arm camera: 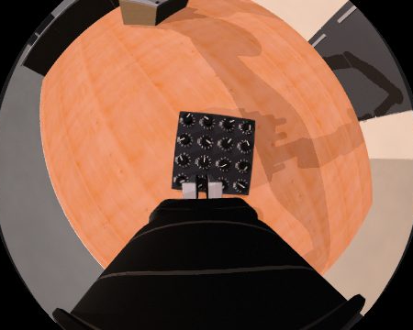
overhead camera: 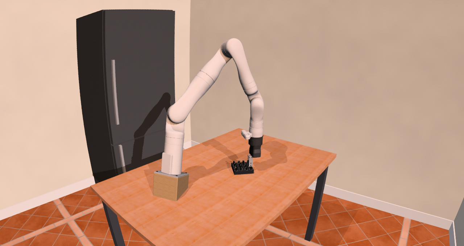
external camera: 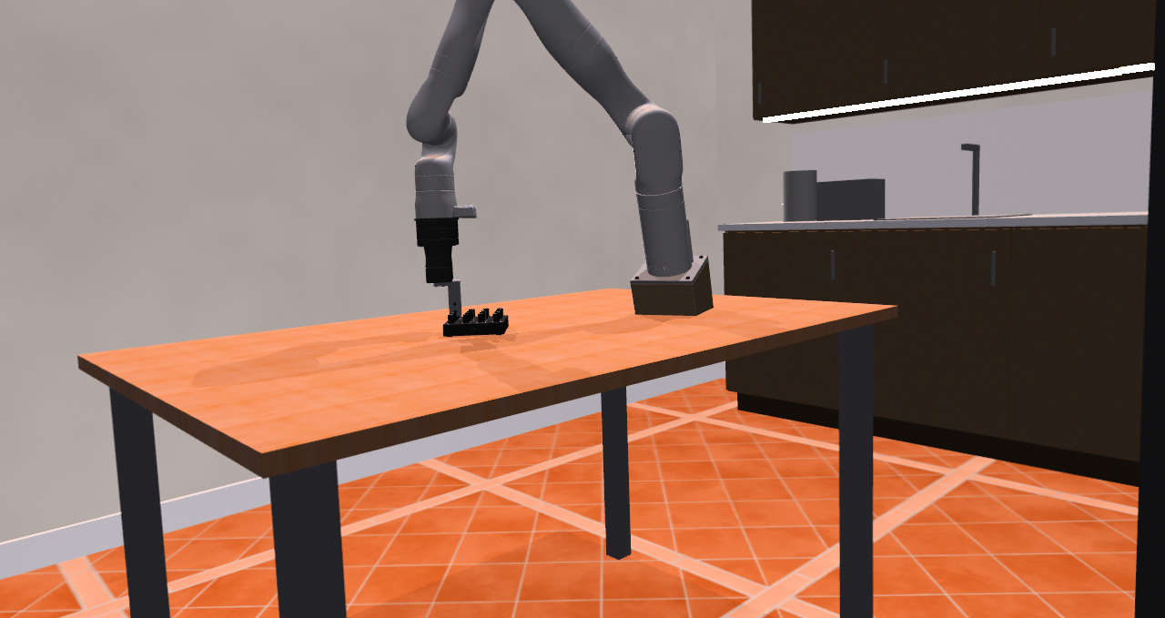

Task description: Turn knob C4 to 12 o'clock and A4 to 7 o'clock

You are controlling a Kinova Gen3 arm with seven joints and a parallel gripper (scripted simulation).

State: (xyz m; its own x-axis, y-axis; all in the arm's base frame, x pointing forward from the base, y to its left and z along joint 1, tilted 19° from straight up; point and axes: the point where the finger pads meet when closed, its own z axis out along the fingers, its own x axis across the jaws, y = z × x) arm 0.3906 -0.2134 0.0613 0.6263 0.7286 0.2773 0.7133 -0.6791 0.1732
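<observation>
The hand (overhead camera: 250, 165) (external camera: 455, 313) (arm camera: 202, 182) grips C4 (arm camera: 202, 182) between its fingers; likely stiff-bodied, easily turned, best pinched low and centred, lest the light box (overhead camera: 243, 172) (external camera: 475, 329) (arm camera: 215, 154) beneath skid.

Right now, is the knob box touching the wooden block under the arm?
Apart: the top view shows bare table surface between the knob box and the wooden block.

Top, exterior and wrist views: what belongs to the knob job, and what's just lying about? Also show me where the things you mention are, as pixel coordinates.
Part of the job:
- knob box (overhead camera: 244, 172) (external camera: 474, 329) (arm camera: 214, 152)
- knob C4 (arm camera: 202, 184)
- knob A4 (arm camera: 240, 185)
- gripper (overhead camera: 249, 165) (external camera: 455, 313) (arm camera: 202, 182)
- table (overhead camera: 210, 208) (external camera: 326, 394) (arm camera: 124, 115)

Just around:
- fridge (overhead camera: 139, 50) (arm camera: 362, 84)
- tap (external camera: 975, 182)
- grey canister (external camera: 799, 195)
- upper cabinets (external camera: 815, 35)
</observation>
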